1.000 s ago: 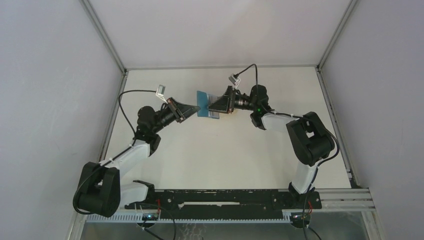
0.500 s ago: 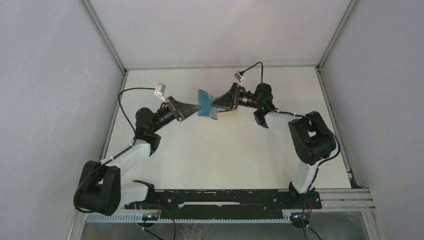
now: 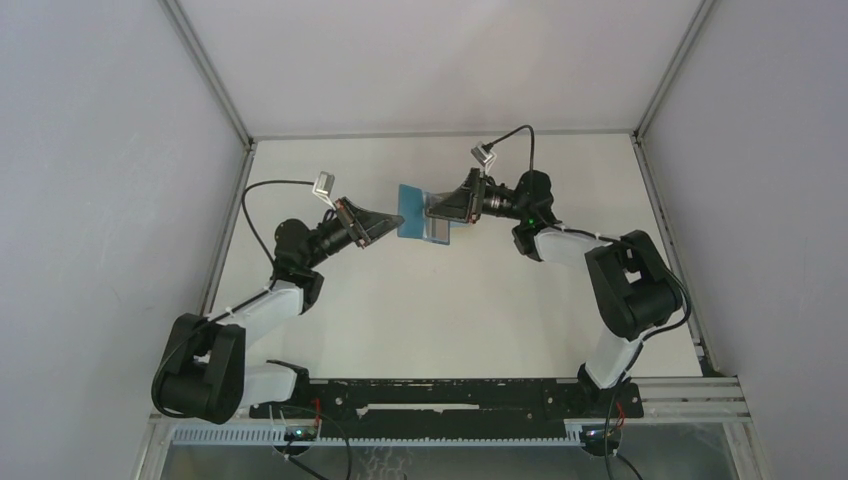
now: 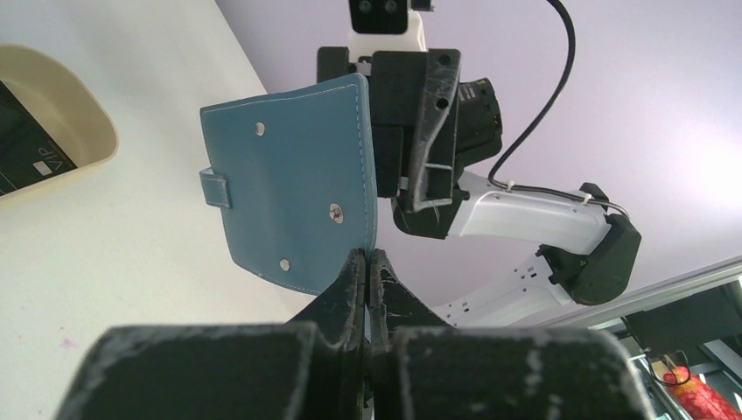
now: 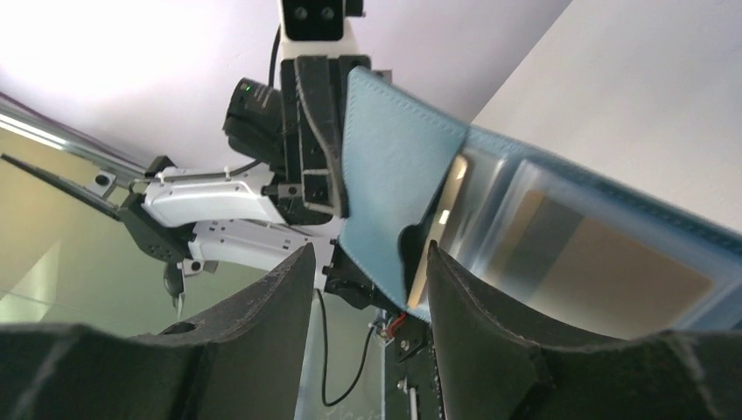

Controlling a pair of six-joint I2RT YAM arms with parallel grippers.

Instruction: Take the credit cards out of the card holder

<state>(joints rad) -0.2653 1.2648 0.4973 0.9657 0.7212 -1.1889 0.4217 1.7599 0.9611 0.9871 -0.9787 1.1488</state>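
White tabletop (image 3: 440, 300) and plain grey walls frame the scene, and the card holder (image 3: 411, 213) hangs above the table between the two arms, opened out. The left gripper (image 4: 366, 258) has its fingers pressed together on the holder's lower stitched edge, pinching it so the outer face with its closure tab (image 4: 214, 186) stands nearly upright. The right gripper (image 5: 369, 255) is spread wide, one blue flap standing loose in the gap with neither finger visibly touching it.

Inside, a pale card (image 5: 595, 262) shows through a clear sleeve (image 5: 525, 201). A black card (image 4: 22, 153) lies in the tan tray (image 4: 87, 118) on the table beside the holder.

The holder looks light and soft (the flap curves under its own weight), so it will likely bend away from any push unless it is pinned near the spine or along a seam. The card should be stiff, thin and slick, and the glossy sleeve will probably cling to it. The best hold seems to be the card's exposed edge at the sleeve mouth, drawn straight along the pocket. How far that edge stands proud cannot be told.
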